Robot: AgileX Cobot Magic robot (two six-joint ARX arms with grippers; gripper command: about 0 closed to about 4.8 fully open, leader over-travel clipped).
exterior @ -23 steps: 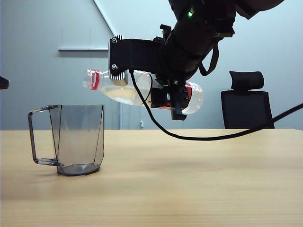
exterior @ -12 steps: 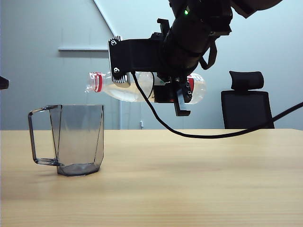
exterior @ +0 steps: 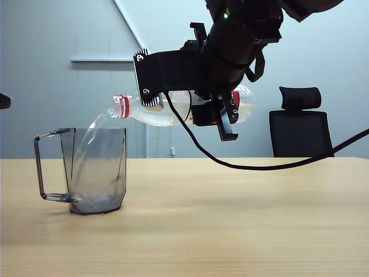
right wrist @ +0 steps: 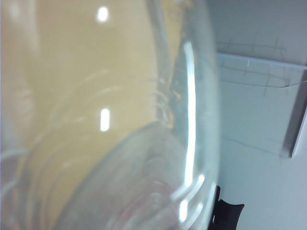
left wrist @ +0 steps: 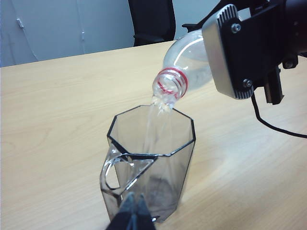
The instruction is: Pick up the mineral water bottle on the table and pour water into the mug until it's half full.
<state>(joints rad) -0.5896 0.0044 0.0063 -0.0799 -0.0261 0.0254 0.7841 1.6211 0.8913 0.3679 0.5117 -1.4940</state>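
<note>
The mineral water bottle (exterior: 167,109) lies nearly level in the air, mouth dipped toward the left. My right gripper (exterior: 216,112) is shut on its labelled body. A stream of water (exterior: 94,126) arcs from the red-ringed mouth into the smoky grey mug (exterior: 97,170), which stands upright on the table (exterior: 230,219) with a little water at its bottom. In the left wrist view the bottle (left wrist: 184,64) pours water (left wrist: 160,122) into the mug (left wrist: 153,158). My left gripper (left wrist: 136,203) is shut and empty, just short of the mug. The bottle (right wrist: 120,143) fills the right wrist view.
A black office chair (exterior: 300,130) stands behind the table at the right. A black cable (exterior: 277,164) hangs from the right arm and runs off to the right above the tabletop. A dark part (exterior: 4,101) shows at the left edge.
The right wrist has rolled: the bottle's mouth has dropped and its base has risen. Water, which stayed inside the bottle before, now flows into the mug. The mug has not moved.
</note>
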